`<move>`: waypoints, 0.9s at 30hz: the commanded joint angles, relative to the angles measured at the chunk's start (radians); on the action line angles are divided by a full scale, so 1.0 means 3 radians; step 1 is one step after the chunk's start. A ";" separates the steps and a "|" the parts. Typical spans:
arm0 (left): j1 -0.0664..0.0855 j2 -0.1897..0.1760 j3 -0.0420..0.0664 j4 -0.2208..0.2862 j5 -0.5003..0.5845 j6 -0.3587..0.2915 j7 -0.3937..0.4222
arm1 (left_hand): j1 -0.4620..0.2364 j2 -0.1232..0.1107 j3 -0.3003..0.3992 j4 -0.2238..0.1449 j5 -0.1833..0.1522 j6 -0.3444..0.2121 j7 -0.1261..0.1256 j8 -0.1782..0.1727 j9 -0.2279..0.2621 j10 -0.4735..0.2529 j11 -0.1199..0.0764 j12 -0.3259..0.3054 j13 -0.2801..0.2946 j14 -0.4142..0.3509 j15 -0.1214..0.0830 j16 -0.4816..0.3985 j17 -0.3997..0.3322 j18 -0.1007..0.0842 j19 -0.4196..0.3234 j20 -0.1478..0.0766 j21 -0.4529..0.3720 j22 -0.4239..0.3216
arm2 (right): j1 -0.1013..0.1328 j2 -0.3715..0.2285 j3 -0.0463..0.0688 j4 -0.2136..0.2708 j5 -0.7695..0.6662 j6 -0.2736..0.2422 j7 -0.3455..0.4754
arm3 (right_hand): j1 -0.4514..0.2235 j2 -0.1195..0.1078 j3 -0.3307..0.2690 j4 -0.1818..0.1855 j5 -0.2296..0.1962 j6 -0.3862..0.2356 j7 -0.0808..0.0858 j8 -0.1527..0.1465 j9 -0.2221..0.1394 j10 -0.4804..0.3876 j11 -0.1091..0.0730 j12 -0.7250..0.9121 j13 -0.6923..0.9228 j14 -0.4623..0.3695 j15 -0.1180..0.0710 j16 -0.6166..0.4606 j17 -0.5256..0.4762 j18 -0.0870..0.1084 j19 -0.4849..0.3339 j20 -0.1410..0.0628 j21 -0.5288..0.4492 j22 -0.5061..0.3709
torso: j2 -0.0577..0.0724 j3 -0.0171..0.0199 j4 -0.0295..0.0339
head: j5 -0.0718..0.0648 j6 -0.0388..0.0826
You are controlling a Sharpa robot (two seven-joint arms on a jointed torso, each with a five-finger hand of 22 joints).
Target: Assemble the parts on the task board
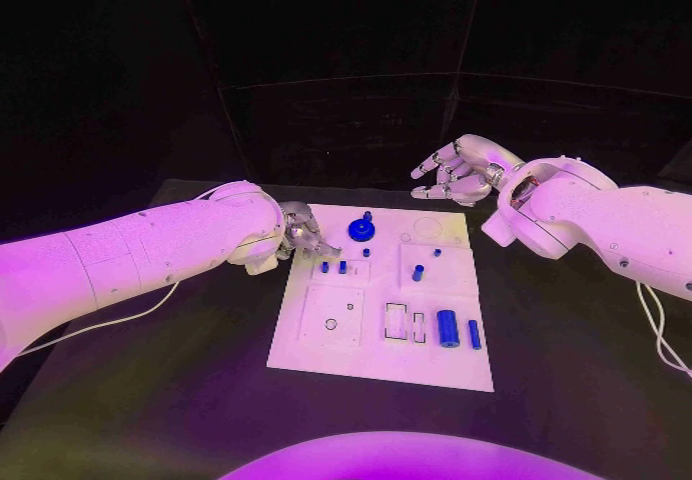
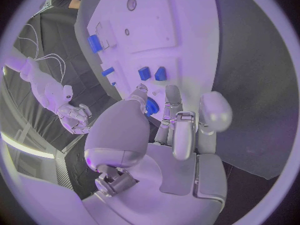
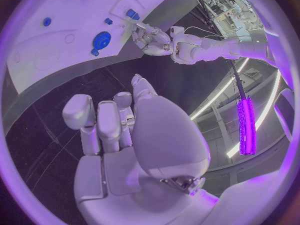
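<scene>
The left hand point(image 1: 302, 232) hovers with fingers curled, holding nothing, at the task board's point(image 1: 329, 345) far left edge, near two small blue pegs point(image 1: 333, 267); picking one looks next. The right hand point(image 1: 459, 170) hangs released beyond the board.

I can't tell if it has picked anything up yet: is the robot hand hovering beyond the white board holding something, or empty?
Empty. The right robot hand hangs past the task board, fingers apart, nothing between them.
</scene>
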 commanded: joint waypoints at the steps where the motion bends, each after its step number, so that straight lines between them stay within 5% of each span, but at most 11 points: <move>1: 0.0012 0.0021 0.0001 -0.0030 0.0402 -0.0335 0.0710 | 0.0160 0.0025 -0.0090 -0.0003 0.0003 -0.0097 0.0084 -0.0049 -0.0080 -0.0316 0.0097 -0.0277 -0.0199 -0.0107 0.0092 -0.0500 -0.0309 0.0151 -0.0401 0.0075 -0.0810 -0.0819 | 0.0006 0.0003 0.0002 -0.0003 0.0012 -0.0002 0.0025 | -0.0020 0.0008 0.0004 0.0021 0.0016 -0.0021 -0.0001 0.0014 -0.0005 -0.0019 0.0008 0.0002 -0.0004 0.0027 -0.0011 -0.0020 0.0001 0.0027 -0.0019 0.0006 -0.0015 -0.0002 | 0.0000 0.0004 0.0002 | 0.0004 0.0011; 5: 0.0013 0.0069 -0.0002 -0.0061 0.0422 -0.0447 0.1130 | 0.0532 0.0078 -0.0056 -0.0165 0.0010 -0.0136 0.0125 -0.0082 -0.0161 -0.0546 0.0153 -0.0465 -0.0363 -0.0361 0.0140 -0.0900 -0.0797 0.0176 -0.0524 0.0131 -0.1084 -0.1033 | 0.0006 0.0009 0.0002 -0.0007 0.0012 -0.0002 0.0026 | -0.0020 0.0008 0.0004 0.0021 0.0016 -0.0021 -0.0001 0.0014 -0.0005 -0.0019 0.0008 0.0002 -0.0004 0.0027 -0.0011 -0.0020 0.0001 0.0027 -0.0019 0.0006 -0.0015 -0.0002 | 0.0002 0.0002 0.0002 | -0.0004 0.0026; 8: 0.0008 0.0123 -0.0006 -0.0078 0.0082 -0.0554 0.1461 | 0.0994 0.0222 0.0186 -0.0391 0.0014 -0.0034 0.0152 -0.0119 -0.0251 -0.0598 0.0166 -0.0625 -0.0539 -0.0515 0.0154 -0.1095 -0.1031 0.0186 -0.0577 0.0149 -0.1200 -0.1105 | 0.0006 0.0014 0.0002 -0.0010 0.0012 -0.0001 0.0027 | -0.0021 0.0008 0.0004 0.0022 0.0016 -0.0021 -0.0001 0.0014 -0.0005 -0.0019 0.0008 0.0002 -0.0004 0.0027 -0.0011 -0.0019 0.0002 0.0027 -0.0019 0.0006 -0.0015 -0.0002 | 0.0004 -0.0003 -0.0003 | -0.0010 0.0035; 15: -0.0003 0.0273 -0.0041 -0.0159 -0.0632 -0.0643 0.1646 | 0.1096 0.0026 0.0286 -0.0469 -0.0004 0.0019 0.0169 -0.0484 -0.0597 -0.0715 0.0226 -0.1058 -0.1005 -0.0609 0.0203 -0.1267 -0.1304 0.0186 -0.0524 0.0186 -0.1336 -0.1213 | 0.0006 0.0021 0.0001 -0.0015 0.0012 -0.0004 0.0028 | -0.0024 0.0013 0.0006 0.0026 0.0019 -0.0022 -0.0001 0.0015 -0.0005 -0.0017 0.0008 0.0008 -0.0001 0.0029 -0.0010 -0.0017 0.0007 0.0027 -0.0018 0.0007 -0.0015 -0.0002 | 0.0003 0.0002 -0.0009 | -0.0022 0.0047; 27: -0.0030 0.0516 -0.0107 -0.0419 -0.0999 -0.0550 0.1520 | 0.1097 -0.0057 0.0316 -0.0562 0.0002 0.0267 0.0173 -0.0795 -0.0934 -0.0562 0.0224 -0.1306 -0.1463 -0.0107 0.0181 -0.0640 -0.0700 0.0170 -0.0097 0.0163 -0.1130 -0.1098 | 0.0005 0.0032 0.0001 -0.0017 0.0012 -0.0025 0.0046 | -0.0014 0.0027 0.0019 0.0026 0.0028 -0.0021 -0.0002 0.0019 -0.0004 -0.0015 0.0007 0.0015 0.0002 0.0031 -0.0011 -0.0015 0.0013 0.0026 -0.0015 0.0007 -0.0015 0.0002 | 0.0005 -0.0001 -0.0002 | -0.0034 0.0046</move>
